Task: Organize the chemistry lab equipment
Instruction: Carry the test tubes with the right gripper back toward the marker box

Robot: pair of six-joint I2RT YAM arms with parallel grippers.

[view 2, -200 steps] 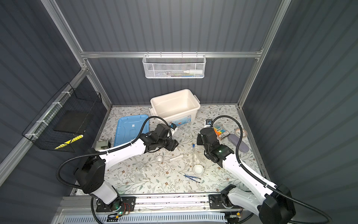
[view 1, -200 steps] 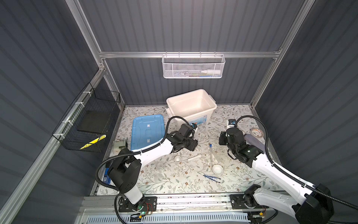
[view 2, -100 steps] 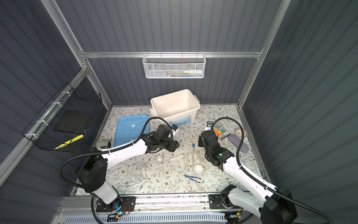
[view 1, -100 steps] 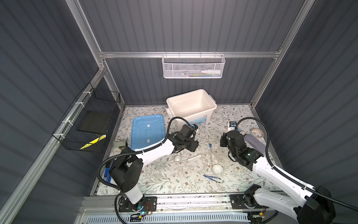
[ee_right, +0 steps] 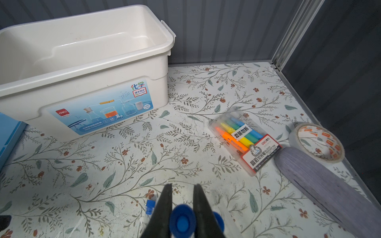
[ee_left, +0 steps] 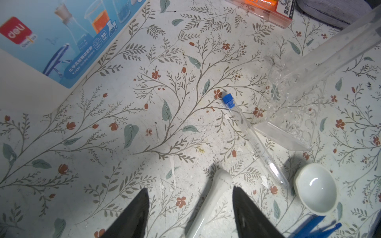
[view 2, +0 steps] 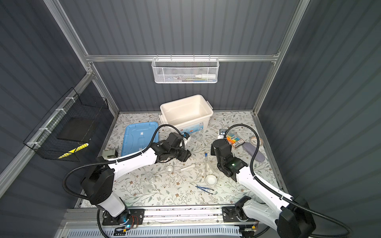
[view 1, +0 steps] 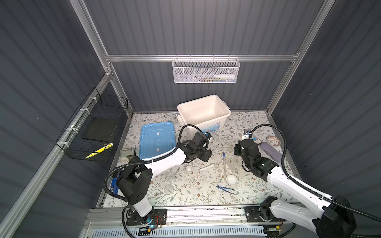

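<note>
"At the bottom middle of the right wrist view, what are you pinching?"

"My right gripper [ee_right: 182, 186] is clenching a blue-capped tube [ee_right: 182, 223] at its capped end, jaws pressing in from both sides. A second blue cap [ee_right: 219, 221] is showing just beside one finger. I cannot tell whether either tube is sitting in the clear plastic rack [ee_left: 288, 115], which is standing at the right of the left wrist view."

"And around it?"

"A third tube [ee_left: 254, 142] is lying flat just beside the rack's lower corner, its rounded end pointing toward the larger white dish [ee_left: 315, 187]. At the bottom of that view my left gripper [ee_left: 190, 188] is hovering released, jaws apart on either side of the white pestle [ee_left: 212, 197]. The open white bin [ee_right: 92, 76] is filling the upper left of the right wrist view. The marker pack [ee_right: 245, 140] is lying to the lower right of it, well apart."

"What is worrying you?"

"I am judging the tube slippery. It is smooth, round and gripped only at one end, so it may be swinging or sliding out as I lift, or the cap may be pulling off. If it is in the rack, a tilted pull could be dragging the light rack over and knocking the tube under that second blue cap. On the left, one finger touching the pestle first would be rolling it toward the third tube and the dish."
</note>
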